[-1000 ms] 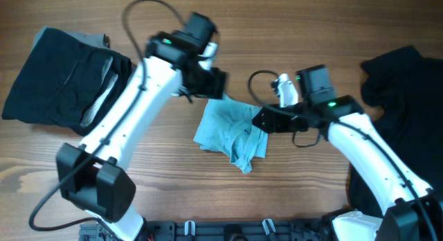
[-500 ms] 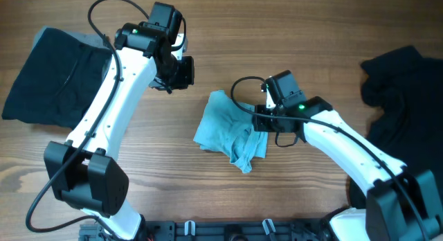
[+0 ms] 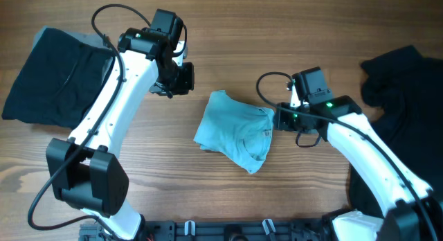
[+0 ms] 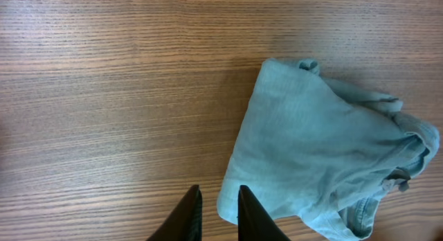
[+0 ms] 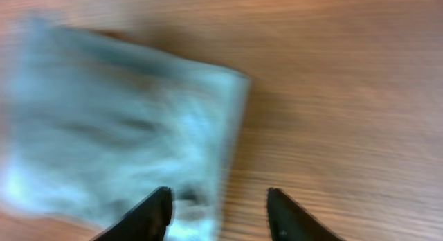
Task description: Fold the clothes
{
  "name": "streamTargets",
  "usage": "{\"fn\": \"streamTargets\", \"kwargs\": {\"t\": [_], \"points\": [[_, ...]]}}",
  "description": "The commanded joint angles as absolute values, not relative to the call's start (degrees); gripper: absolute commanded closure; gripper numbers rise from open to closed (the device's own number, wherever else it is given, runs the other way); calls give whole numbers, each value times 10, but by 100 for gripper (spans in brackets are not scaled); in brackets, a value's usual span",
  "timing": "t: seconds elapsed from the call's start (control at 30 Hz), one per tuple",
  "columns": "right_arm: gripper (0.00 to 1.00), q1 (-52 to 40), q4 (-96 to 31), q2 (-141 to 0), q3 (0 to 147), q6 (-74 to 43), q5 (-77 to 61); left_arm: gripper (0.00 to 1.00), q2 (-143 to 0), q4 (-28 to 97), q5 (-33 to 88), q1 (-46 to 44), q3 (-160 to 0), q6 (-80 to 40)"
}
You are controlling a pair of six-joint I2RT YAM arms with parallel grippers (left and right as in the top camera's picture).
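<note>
1. Shirt (image 3: 232, 130): one, aqua, lay loosely folded mid-table (image 3: 311, 33), its near corner rumpled.
2. Right gripper (image 5: 218, 206): spread, empty, at the shirt's right edge.
3. Left gripper (image 4: 219, 199): nearly pressed together, empty, just beyond the shirt's far-left corner.
4. Black garments: two, one (image 3: 55, 78) at the far-left corner, one (image 3: 401, 82) along the right edge.
5. Judged: shirt fold in hand; the next move calls for a clean pinch on an edge.
</note>
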State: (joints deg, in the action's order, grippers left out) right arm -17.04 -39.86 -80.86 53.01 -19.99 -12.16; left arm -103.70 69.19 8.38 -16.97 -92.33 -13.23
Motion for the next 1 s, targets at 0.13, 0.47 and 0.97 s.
{"fn": "streamTargets", "kwargs": {"t": [0.13, 0.47, 0.97], "points": [[96, -180, -343, -804, 536, -165, -216, 89, -1042, 688, 85, -170, -918, -133], [96, -152, -394, -905, 537, -266, 23, 90, -1042, 683, 85, -170, -918, -133], [80, -179, -270, -874, 556, -200, -235, 75, -1042, 677, 85, -170, -918, -133]]}}
